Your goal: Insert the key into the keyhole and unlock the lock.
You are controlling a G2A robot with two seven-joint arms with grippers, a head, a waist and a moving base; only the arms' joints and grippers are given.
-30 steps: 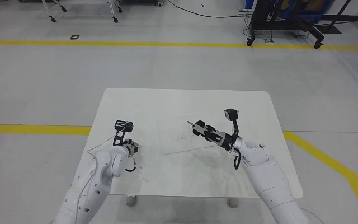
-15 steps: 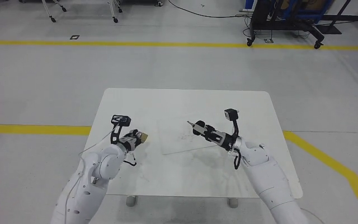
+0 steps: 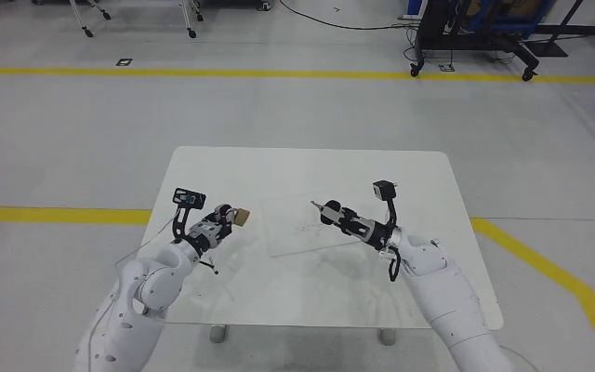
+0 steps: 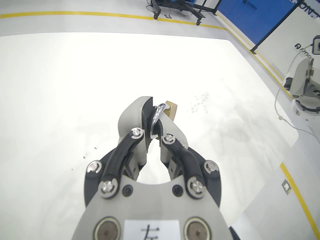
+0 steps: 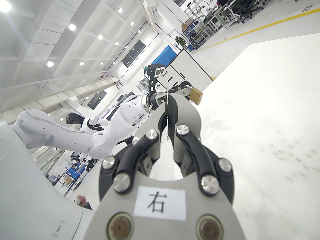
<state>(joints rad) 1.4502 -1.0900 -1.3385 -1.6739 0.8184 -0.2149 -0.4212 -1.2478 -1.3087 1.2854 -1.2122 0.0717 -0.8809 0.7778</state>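
Left fingers [image 4: 132, 116] clamped on shackle [image 4: 157, 116] of brass lock [image 4: 172, 109], above white table [image 3: 307, 167], right fingers [image 5: 187, 116] pinched tight on key [image 3: 318, 204]

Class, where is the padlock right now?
In the top view, the padlock is over the table's left side, its shackle clamped in the left gripper, well apart from the key.

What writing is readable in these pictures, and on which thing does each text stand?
"左": label on the left claw's back.
"右": sticker on the right claw's back.
Brand print on the blue panel: not quoted.
No print readable on the lock.
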